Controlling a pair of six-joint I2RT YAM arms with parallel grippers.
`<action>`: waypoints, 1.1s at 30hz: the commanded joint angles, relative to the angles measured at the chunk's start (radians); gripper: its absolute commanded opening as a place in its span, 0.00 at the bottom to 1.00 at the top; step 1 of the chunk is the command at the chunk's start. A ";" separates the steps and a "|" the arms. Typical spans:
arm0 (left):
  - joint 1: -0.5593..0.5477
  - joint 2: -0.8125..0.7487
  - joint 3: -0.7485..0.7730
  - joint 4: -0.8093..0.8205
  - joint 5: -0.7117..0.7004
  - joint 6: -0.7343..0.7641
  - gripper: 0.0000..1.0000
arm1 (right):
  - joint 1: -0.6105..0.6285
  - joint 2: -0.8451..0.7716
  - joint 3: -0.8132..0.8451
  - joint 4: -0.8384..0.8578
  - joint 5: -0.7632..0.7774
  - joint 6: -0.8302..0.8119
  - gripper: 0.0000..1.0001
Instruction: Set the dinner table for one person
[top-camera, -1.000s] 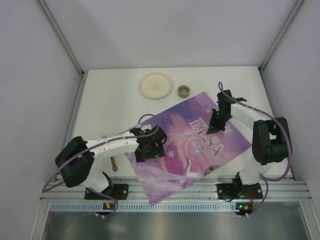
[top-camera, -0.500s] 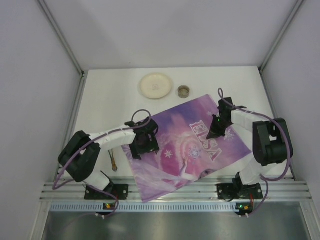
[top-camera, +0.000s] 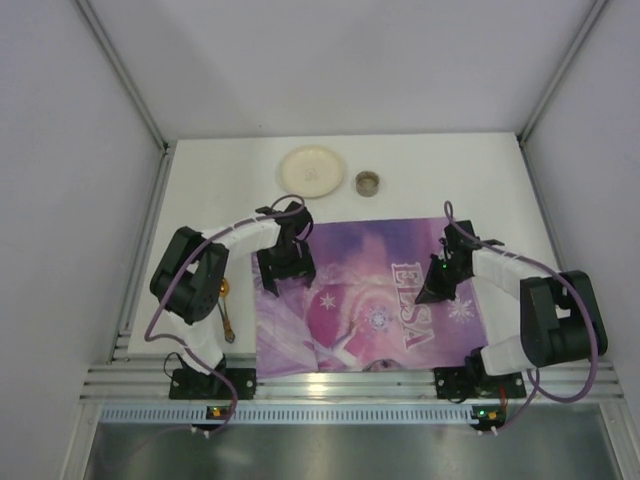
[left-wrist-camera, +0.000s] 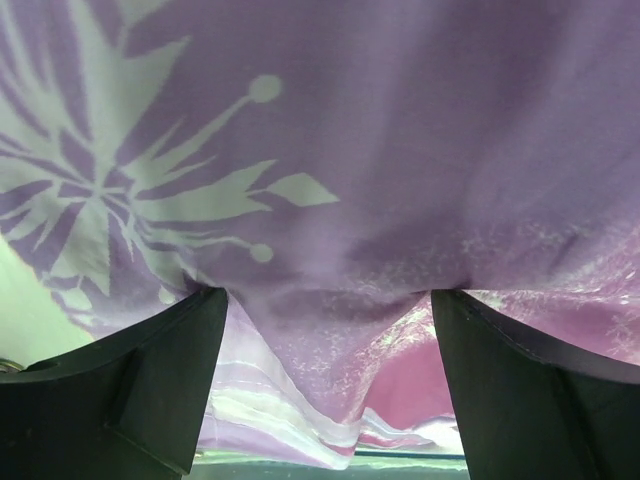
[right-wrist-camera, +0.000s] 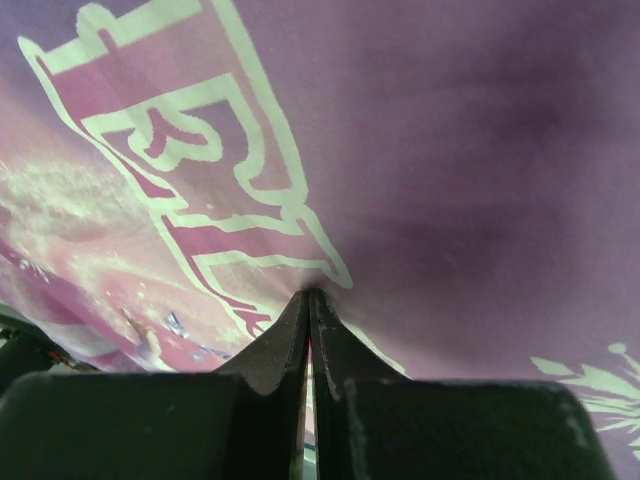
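Observation:
The white dinner table (top-camera: 205, 205) carries the purple ELSA placemat (top-camera: 370, 300), which lies square to the near rail. My left gripper (top-camera: 276, 274) is open, with both fingertips pressed down on the mat's left part; in the left wrist view the gripper (left-wrist-camera: 325, 296) has the mat (left-wrist-camera: 400, 150) puckered between its spread fingers (left-wrist-camera: 150, 370). My right gripper (top-camera: 430, 292) is shut and presses its tip on the mat beside the lettering. The right wrist view shows the gripper (right-wrist-camera: 310, 293) closed against the mat (right-wrist-camera: 480, 150).
A cream plate (top-camera: 311, 170) and a small round cup (top-camera: 368, 183) sit at the back of the table. A gold utensil (top-camera: 227, 318) lies left of the mat, partly under the left arm. The ribbed aluminium rail (top-camera: 350, 385) runs along the near edge. Walls close in on three sides.
The placemat has turned clockwise from a tilt to square with the rail. My left gripper moved farther back and my right gripper moved nearer, both staying on the mat.

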 joint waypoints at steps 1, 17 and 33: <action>0.033 0.098 0.073 0.112 -0.143 0.078 0.88 | -0.004 0.009 -0.048 -0.086 0.063 -0.030 0.00; 0.088 0.268 0.377 0.022 -0.160 0.187 0.88 | -0.005 0.153 0.219 -0.175 0.095 -0.073 0.00; 0.145 0.215 0.321 -0.026 -0.176 0.141 0.88 | -0.038 0.392 0.495 -0.206 0.155 -0.123 0.00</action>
